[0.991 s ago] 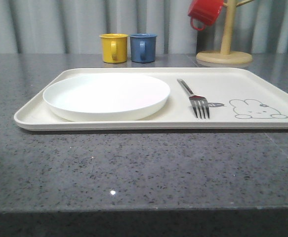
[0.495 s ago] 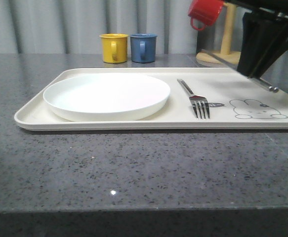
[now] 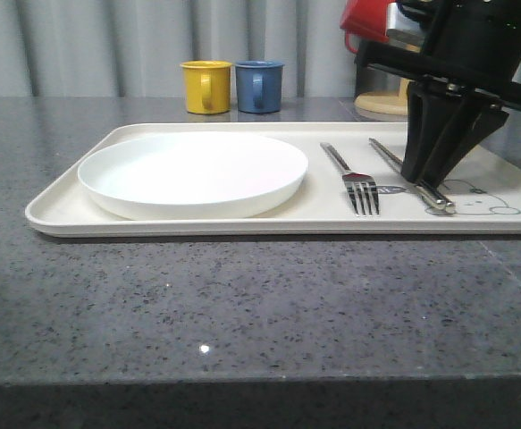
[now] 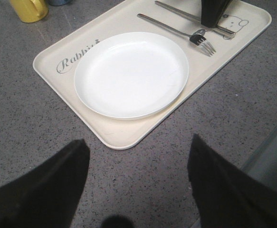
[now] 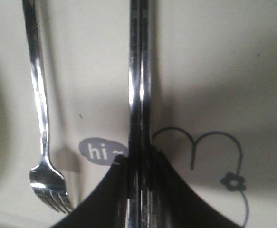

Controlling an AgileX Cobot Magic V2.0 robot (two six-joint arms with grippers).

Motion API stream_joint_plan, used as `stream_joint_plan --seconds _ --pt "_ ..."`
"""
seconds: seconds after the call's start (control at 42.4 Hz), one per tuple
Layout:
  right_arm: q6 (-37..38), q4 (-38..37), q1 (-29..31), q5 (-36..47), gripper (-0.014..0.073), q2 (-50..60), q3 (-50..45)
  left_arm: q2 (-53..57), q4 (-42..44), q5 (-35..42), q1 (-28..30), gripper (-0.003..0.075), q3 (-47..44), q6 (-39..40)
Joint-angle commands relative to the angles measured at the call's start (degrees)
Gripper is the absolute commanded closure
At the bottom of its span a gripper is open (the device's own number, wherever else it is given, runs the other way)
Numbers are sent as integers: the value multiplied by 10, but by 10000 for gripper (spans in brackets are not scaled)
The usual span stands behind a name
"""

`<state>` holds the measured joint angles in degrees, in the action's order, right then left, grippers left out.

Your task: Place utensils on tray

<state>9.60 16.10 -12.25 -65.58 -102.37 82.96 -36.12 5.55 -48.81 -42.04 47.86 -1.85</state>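
Right gripper [image 3: 427, 183] is sitting low over the right part of the tray [image 3: 153, 228], fingers pressed together on the chopsticks [image 3: 412, 177], pinching them partway along. In the right wrist view the chopsticks [image 5: 139, 85] are running straight out from between the black fingers [image 5: 105, 199], the two sticks lying tight together. Their near end is poking out past the fingers in the front view, resting on or just above the tray surface, can't tell which. They are lying over the rabbit drawing [image 3: 488, 201], just beside the fork [image 3: 354, 177] and roughly parallel to it.

Fork is lying flat on the tray, tines toward the robot, between the plate [image 3: 193, 172] and the chopsticks, not touching either. Plate is sitting on the left half of the tray, upright and empty. In the left wrist view the tray [image 4: 57, 52] is showing "Rabbit" script beside the plate [image 4: 131, 73], with the fork [image 4: 176, 32] and chopsticks [image 4: 190, 16] beyond it.

Left gripper [image 4: 136, 180] is hanging above the grey table [image 3: 242, 313], near the tray's edge, fingers spread wide with nothing between them.

Yellow cup [image 3: 205, 86] and blue cup [image 3: 258, 86] are standing side by side behind the tray. Red cup [image 3: 363, 20] is hanging on a wooden stand [image 3: 381, 103] at the back right.
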Motion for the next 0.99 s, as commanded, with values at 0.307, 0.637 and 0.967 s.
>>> stream_joint_plan --seconds 0.307,0.637,0.967 --pt "-96 -36 13 -1 289 86 18 1 -1 44 -3 282 15 7" --pt "-156 -168 175 -89 289 135 18 1 2 44 -3 282 15 7" --pt "-165 -233 280 -49 289 100 18 1 2 43 -3 282 15 7"
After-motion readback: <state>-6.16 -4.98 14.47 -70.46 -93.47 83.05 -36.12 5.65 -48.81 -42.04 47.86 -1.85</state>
